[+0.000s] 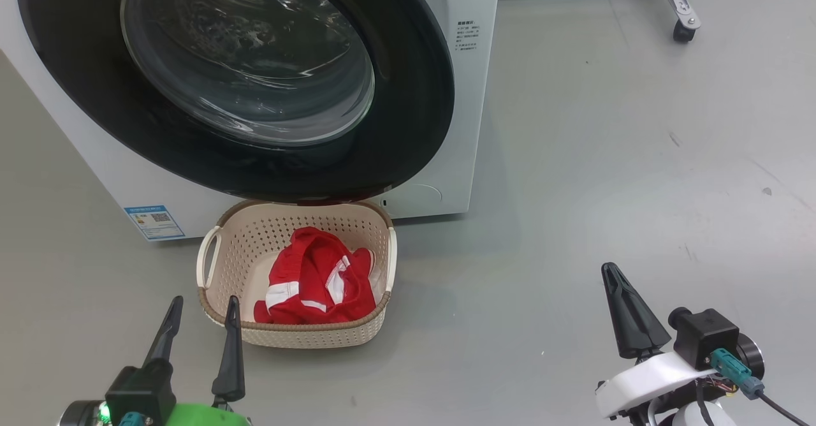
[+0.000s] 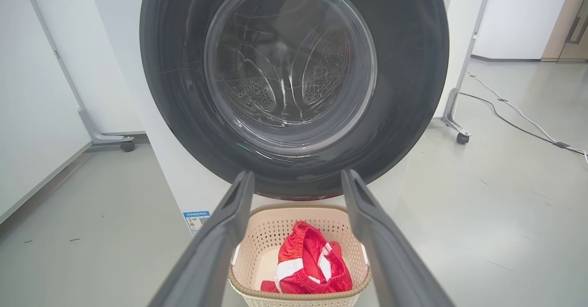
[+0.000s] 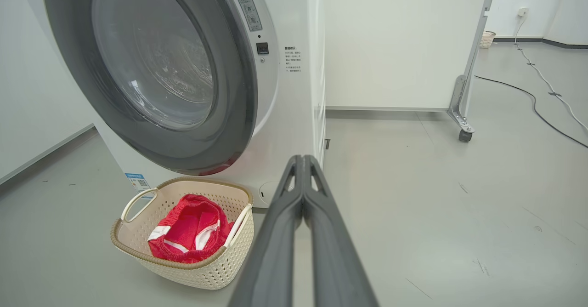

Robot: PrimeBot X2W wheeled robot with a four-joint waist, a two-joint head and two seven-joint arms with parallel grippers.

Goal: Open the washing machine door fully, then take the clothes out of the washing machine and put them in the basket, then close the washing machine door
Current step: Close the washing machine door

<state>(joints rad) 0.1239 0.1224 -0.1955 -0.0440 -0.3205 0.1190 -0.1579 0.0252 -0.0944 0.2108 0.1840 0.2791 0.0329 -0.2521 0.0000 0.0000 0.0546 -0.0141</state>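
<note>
The washing machine (image 1: pixel 475 126) stands white at the upper left. Its round black washing machine door (image 1: pixel 417 94) with the glass bowl stands ajar, off the front; through it the steel drum (image 2: pixel 294 77) shows. On the floor just below the door stands the cream basket (image 1: pixel 296 335), and the red clothes (image 1: pixel 315 282) with white stripes lie inside it. My left gripper (image 1: pixel 204 305) is open with nothing between its fingers, at the basket's near left corner. To the right of the basket, my right gripper (image 1: pixel 612 273) is shut and empty above bare floor.
Grey floor stretches to the right of the machine. A white partition on a wheeled metal foot (image 1: pixel 684 29) stands behind it. Cables (image 3: pixel 544 93) run along the floor at the far right. A blue label (image 1: pixel 153 220) sits low on the machine's front.
</note>
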